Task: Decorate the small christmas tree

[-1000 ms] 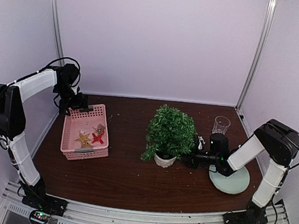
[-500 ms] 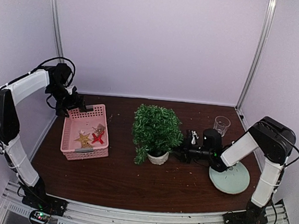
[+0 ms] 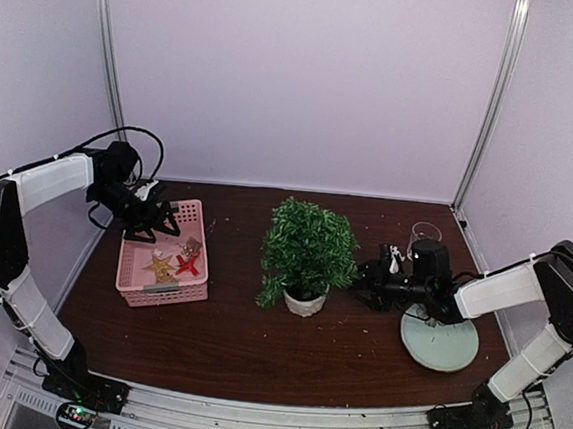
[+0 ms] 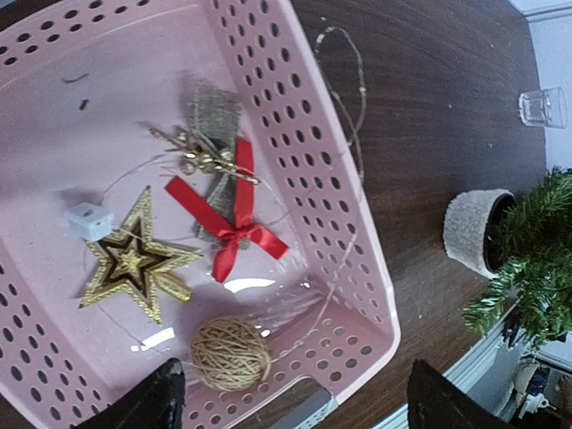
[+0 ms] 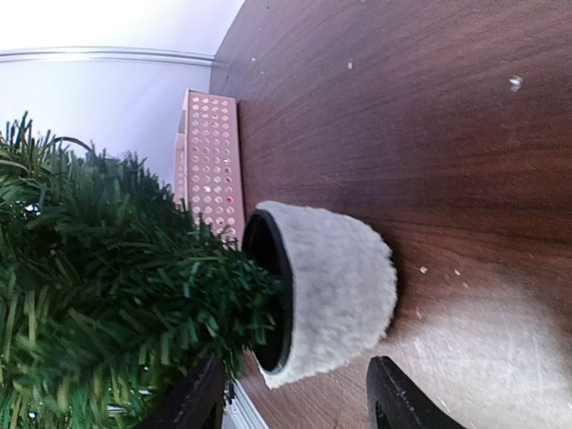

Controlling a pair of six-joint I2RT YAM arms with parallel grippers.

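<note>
Since the frame 1 second back, the small christmas tree (image 3: 309,247), a bushy dark-green artificial one in a round white textured pot (image 3: 304,301), has shifted left along the dark brown wooden table (image 3: 254,357). The right gripper (image 3: 369,282) has drawn back to the right of it, and the left gripper (image 3: 153,221) has come over the pink perforated plastic basket (image 3: 164,299).

The tree stands upright near the table's middle. The right gripper lies low, pointing at the pot from the right. In the right wrist view its 2 fingers are spread, and the pot (image 5: 344,290) sits just ahead of the tips, not between them, so the jaws are released and grasp nothing.

The left gripper (image 4: 304,407) hangs over the basket's far end with its jaws wide apart and empty. Below it lie a gold star (image 4: 134,264), a red ribbon bow (image 4: 234,228) and a ball of tan twine (image 4: 231,353).
</note>
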